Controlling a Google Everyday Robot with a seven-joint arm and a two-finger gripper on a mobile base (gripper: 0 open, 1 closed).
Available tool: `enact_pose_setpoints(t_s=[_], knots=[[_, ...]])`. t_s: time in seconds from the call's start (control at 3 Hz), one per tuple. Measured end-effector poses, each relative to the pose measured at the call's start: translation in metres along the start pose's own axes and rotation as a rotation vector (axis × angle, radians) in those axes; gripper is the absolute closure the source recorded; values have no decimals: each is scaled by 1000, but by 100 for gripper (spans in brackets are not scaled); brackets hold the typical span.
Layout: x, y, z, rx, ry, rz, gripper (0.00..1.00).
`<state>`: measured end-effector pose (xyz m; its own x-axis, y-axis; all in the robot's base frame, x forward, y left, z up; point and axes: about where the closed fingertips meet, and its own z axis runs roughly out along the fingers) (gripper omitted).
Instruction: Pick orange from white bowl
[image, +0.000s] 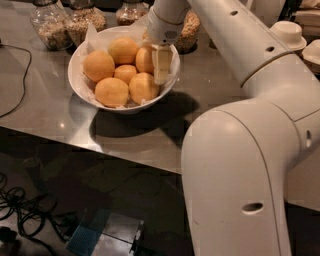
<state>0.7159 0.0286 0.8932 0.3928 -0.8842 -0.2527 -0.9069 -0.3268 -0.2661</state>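
Observation:
The white bowl (80, 87), lined with crinkled white paper, stands on the grey table and holds several oranges. Large ones lie at the left (98, 65), back (123, 50), front left (111, 91) and front right (143, 87), with a smaller one (125, 73) in the middle. My gripper (157, 71) reaches down into the right side of the bowl, against the large orange (144, 59) at the back right, which it partly hides. My big white arm fills the right half of the view.
Glass jars of grains (50, 27) (86, 21) (189, 31) stand behind the bowl. A black cable (21, 80) lies on the table at the left. White dishes (287, 33) stand at the far right. Cables and a box (107, 235) lie on the floor below the table's front edge.

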Motion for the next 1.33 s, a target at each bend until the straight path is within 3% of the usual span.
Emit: enact_pose_setpoints(t_s=[0.33, 1.33], knots=[[9, 3, 11, -19, 12, -1, 22], [8, 6, 8, -21, 8, -20, 88]])
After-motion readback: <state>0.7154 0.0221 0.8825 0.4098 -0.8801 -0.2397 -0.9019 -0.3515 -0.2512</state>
